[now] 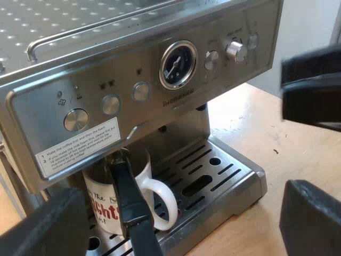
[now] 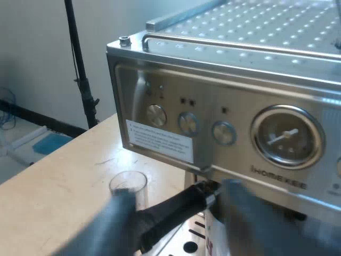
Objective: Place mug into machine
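Observation:
A white mug with red lettering stands on the espresso machine's drip tray, under the metal holder locked into the machine's front. The holder's dark handle runs out over the mug's rim toward the camera. My left gripper is open and held back from the tray, its fingers wide apart and clear of the mug. My right gripper is open close to the holder's handle, with one finger on each side of it. A sliver of the mug shows behind that handle.
The slotted drip tray has free room beside the mug. A measuring glass stands on the wooden table near the machine. A dark blurred shape hangs close to the left camera; I cannot tell what it is. A black pole stands beyond the table.

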Robot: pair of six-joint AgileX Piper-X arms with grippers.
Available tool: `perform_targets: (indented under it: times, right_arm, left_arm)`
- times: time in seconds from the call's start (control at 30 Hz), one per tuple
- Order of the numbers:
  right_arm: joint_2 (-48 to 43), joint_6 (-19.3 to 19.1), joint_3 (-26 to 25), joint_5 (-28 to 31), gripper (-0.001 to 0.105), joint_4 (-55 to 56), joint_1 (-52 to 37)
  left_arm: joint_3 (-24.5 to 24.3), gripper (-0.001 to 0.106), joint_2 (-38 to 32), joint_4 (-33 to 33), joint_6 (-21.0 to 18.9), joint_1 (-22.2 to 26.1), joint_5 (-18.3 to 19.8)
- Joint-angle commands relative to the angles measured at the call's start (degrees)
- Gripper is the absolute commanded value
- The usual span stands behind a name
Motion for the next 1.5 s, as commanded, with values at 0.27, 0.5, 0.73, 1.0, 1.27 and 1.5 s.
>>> perform_targets:
  times: [0.27,0.5,0.73,1.0,1.27,1.5]
  right_arm:
    - [-5.6,0.0,-0.5,-0.6,0.077,11.9,0.0]
    - [-8.0,3.7,-4.0,-9.5,0.077,23.4,-7.1]
    - [-11.0,4.1,-5.2,-15.5,0.077,26.5,-18.0]
    - [-16.3,6.9,-5.2,-20.9,0.077,39.2,-32.2]
    - [-21.6,3.7,-5.2,-21.1,0.077,47.9,-44.9]
    - [-24.4,2.0,-3.5,-30.7,0.077,49.9,-59.1]
  left_arm:
    - [-0.8,0.079,-0.1,-0.3,0.2,-0.1,1.4]
    - [-2.3,0.079,-0.1,-0.3,0.0,-0.1,1.1]
    - [-4.5,0.079,-0.1,-0.3,0.0,2.7,-1.1]
    - [-4.5,0.079,-0.1,0.1,-0.2,17.4,6.4]
    - [-4.5,0.079,-0.6,6.0,-0.1,31.8,8.5]
    - [-4.5,0.079,-4.0,8.0,0.1,34.8,11.2]
